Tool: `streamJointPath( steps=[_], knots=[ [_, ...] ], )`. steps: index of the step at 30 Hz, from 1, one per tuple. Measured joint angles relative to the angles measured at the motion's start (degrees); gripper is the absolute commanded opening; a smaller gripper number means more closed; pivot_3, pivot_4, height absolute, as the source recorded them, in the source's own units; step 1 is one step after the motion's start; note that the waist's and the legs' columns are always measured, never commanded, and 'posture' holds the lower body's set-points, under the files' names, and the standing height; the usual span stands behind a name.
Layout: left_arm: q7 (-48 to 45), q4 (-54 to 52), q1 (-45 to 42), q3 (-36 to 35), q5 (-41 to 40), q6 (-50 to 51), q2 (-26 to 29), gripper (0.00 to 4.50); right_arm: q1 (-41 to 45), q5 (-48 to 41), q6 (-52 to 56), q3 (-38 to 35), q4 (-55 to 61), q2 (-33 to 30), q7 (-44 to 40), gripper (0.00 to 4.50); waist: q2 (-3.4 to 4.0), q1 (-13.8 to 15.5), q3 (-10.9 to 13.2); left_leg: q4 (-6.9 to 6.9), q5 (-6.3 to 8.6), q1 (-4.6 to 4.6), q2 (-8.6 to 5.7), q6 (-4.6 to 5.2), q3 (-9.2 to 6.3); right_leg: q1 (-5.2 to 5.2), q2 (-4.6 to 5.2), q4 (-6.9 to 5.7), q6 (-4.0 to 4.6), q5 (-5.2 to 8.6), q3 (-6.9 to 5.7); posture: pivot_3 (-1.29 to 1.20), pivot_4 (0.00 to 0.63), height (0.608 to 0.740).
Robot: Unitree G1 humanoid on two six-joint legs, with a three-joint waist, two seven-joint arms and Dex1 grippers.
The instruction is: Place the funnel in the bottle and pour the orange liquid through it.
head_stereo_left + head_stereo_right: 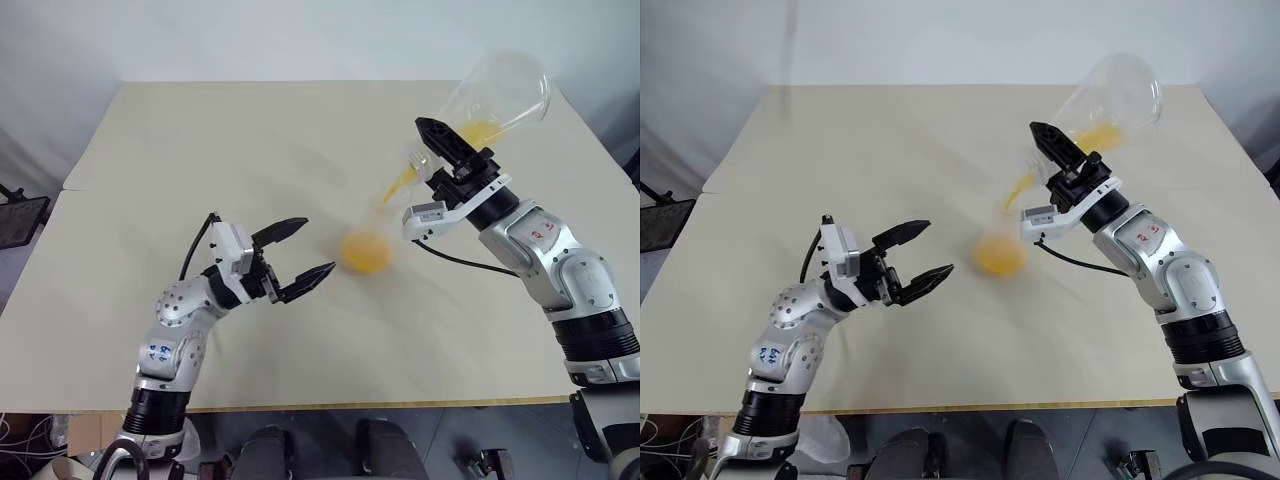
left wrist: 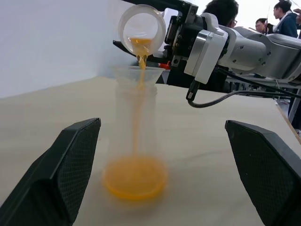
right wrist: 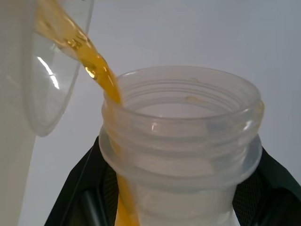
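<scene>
My right gripper [image 1: 428,150] is shut on the neck of a large clear conical flask [image 1: 500,92], which is tipped mouth-down over the table's middle. A thin stream of orange liquid [image 2: 139,56] runs from the flask's mouth into the clear funnel [image 2: 139,75]. The funnel sits in the mouth of the upright clear bottle [image 2: 136,122]. Orange liquid pools in the bottle's base [image 1: 363,250]. In the right wrist view the flask's threaded neck [image 3: 183,136] sits between the black fingers. My left gripper [image 1: 318,245] is open just left of the bottle, apart from it.
The bottle stands on a beige table [image 1: 250,140], with bare tabletop around it. A black object [image 1: 20,215] stands off the table's left edge. People [image 2: 225,9] show behind the table in the left wrist view.
</scene>
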State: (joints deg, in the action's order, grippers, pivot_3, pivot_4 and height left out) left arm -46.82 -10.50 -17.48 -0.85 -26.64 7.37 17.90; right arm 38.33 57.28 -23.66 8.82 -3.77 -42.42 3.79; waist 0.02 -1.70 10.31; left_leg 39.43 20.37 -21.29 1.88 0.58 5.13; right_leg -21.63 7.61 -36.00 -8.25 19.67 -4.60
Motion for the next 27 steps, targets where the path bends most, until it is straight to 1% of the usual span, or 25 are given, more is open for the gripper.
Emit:
streamJointPath(
  steps=[27],
  knots=[
    [0.9, 0.0, 0.1, 1.3, 0.2, -0.7, -0.4, 4.50, 0.7, 0.1, -1.2, 0.0, -1.0, -1.0, 1.0, 2.55, 0.00, 0.0, 0.0, 0.00, 0.00, 0.00, 0.02, 0.00, 0.00, 0.00, 0.01, 0.00, 0.00, 0.00, 0.00, 0.00, 0.150, 0.740]
  ],
)
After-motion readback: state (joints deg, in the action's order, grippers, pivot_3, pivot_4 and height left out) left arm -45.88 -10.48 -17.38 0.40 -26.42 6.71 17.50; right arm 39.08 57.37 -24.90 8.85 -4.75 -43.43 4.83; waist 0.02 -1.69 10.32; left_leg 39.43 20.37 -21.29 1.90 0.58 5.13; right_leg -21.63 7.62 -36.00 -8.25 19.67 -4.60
